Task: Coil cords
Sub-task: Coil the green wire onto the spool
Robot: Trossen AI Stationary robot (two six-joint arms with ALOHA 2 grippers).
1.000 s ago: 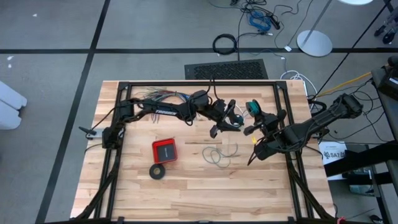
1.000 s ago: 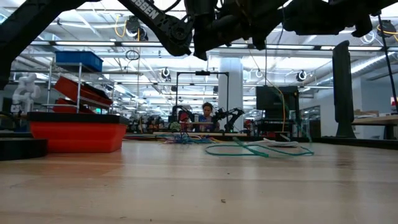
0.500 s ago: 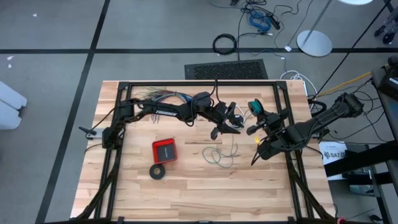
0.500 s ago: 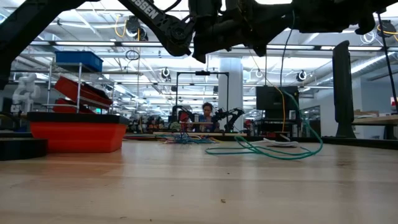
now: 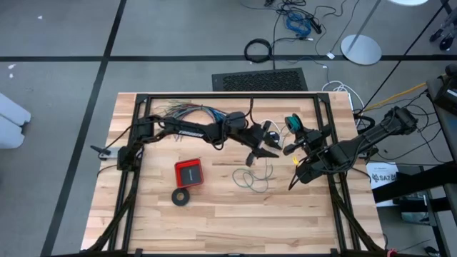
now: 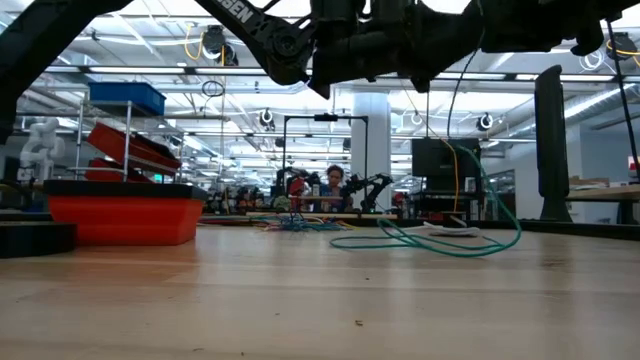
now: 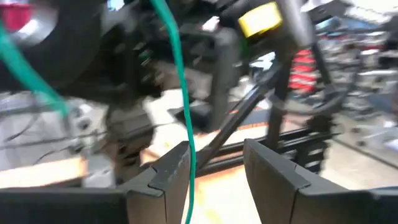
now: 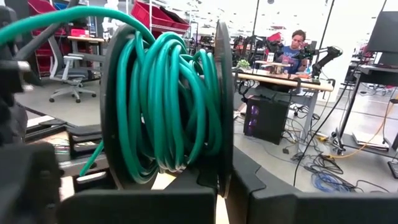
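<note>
We've got the right gripper (image 5: 298,135) lifted above the back-right part of the table (image 5: 214,221), fingers clamped on a dark spool (image 8: 168,106) that already carries many turns of the teal-green wire (image 8: 163,93). The left gripper (image 5: 263,151) sits just beside it, toward table centre, fingers apart with the teal strand running between them in its wrist view, so we read it as guiding the wire, not pinching it. The rest of the wire lies as loose loops on the wood (image 5: 251,178) below both grippers, and the low view shows one strand rising from the table to the arms. A white cord (image 5: 265,127) shows near the left wrist; we can't tell how it lies. The red box (image 5: 189,173) and black tape ring (image 5: 181,196) sit close together to the left. Risks as we judge them: the slack loops could knot or snag as they get pulled up; the strand could slip out from between the open left fingers and wind off the spool's edge; the two grippers are close enough that a wrong swing means contact; turns on the spool look loose and could spring off.
</note>
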